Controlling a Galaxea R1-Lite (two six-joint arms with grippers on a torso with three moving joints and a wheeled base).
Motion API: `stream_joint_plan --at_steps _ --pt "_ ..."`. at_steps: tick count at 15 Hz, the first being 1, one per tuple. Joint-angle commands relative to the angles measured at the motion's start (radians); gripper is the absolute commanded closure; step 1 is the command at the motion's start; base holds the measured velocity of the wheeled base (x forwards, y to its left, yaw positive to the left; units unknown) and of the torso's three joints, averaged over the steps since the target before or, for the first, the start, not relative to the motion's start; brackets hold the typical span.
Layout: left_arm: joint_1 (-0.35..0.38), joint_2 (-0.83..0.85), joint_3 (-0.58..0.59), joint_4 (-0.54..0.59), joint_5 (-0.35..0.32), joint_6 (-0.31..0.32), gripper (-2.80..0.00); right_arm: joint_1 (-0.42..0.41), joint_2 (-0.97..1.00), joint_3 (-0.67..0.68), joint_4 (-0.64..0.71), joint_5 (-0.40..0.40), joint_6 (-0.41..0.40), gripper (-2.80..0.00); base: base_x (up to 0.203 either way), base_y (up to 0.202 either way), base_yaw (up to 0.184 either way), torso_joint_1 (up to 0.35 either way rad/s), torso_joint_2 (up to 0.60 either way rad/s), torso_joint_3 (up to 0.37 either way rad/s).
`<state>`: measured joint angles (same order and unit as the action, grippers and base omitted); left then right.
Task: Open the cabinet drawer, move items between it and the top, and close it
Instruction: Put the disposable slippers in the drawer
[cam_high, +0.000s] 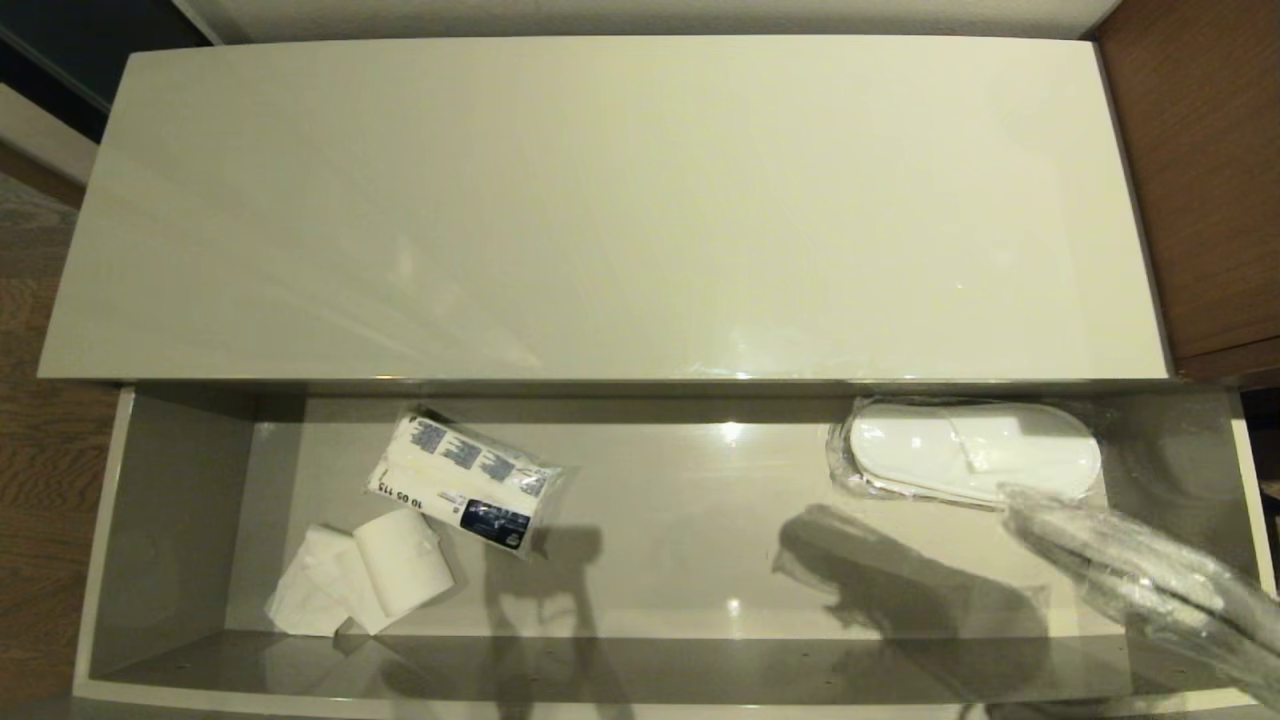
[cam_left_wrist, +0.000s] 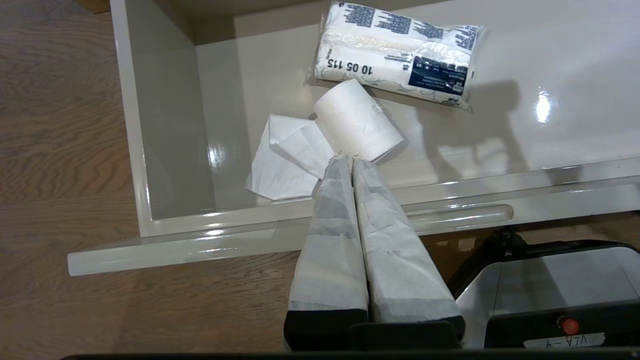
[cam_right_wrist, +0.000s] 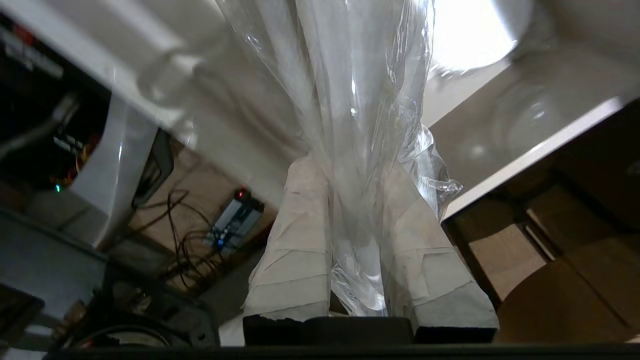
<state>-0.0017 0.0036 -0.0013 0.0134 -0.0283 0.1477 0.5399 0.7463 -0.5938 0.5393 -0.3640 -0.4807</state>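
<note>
Open drawer (cam_high: 170, 500): right gripper (cam_right_wrist: 357, 165), jaws parted round plastic wrap, just right-front of the crosswise slippers (cam_high: 965, 450); left gripper (cam_left_wrist: 350, 162) closed, farther.

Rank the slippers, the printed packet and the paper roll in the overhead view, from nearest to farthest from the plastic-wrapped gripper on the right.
Measured from the right gripper, at the drawer's right end:
1. Wrapped slippers, right beside it, at the drawer's back right.
2. Printed packet, left of centre.
3. Paper roll, a bit farther left, toward the front, with its loose tail.
</note>
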Motion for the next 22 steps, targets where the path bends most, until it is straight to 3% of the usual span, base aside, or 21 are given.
stream_joint_plan --at_steps 1,6,16,22 --pt "0.0 -0.001 0.001 0.0 -0.001 0.001 0.0 0.002 -0.044 0.132 -0.058 0.0 -0.01 0.0 0.0 0.0 0.0 0.0 0.0 0.0" --pt "0.0 -0.001 0.001 0.0 -0.001 0.001 0.0 0.002 0.109 0.227 -0.206 0.049 -0.048 0.0 0.0 0.0 0.0 0.0 0.0 0.0" --pt "0.0 -0.001 0.0 0.0 -0.001 0.001 0.0 0.056 0.606 0.255 -0.724 0.057 -0.032 0.0 0.0 0.0 0.0 0.0 0.0 0.0" --pt "0.0 -0.001 0.0 0.0 -0.001 0.001 0.0 0.152 0.693 0.243 -0.763 0.032 -0.073 0.0 0.0 0.0 0.0 0.0 0.0 0.0"
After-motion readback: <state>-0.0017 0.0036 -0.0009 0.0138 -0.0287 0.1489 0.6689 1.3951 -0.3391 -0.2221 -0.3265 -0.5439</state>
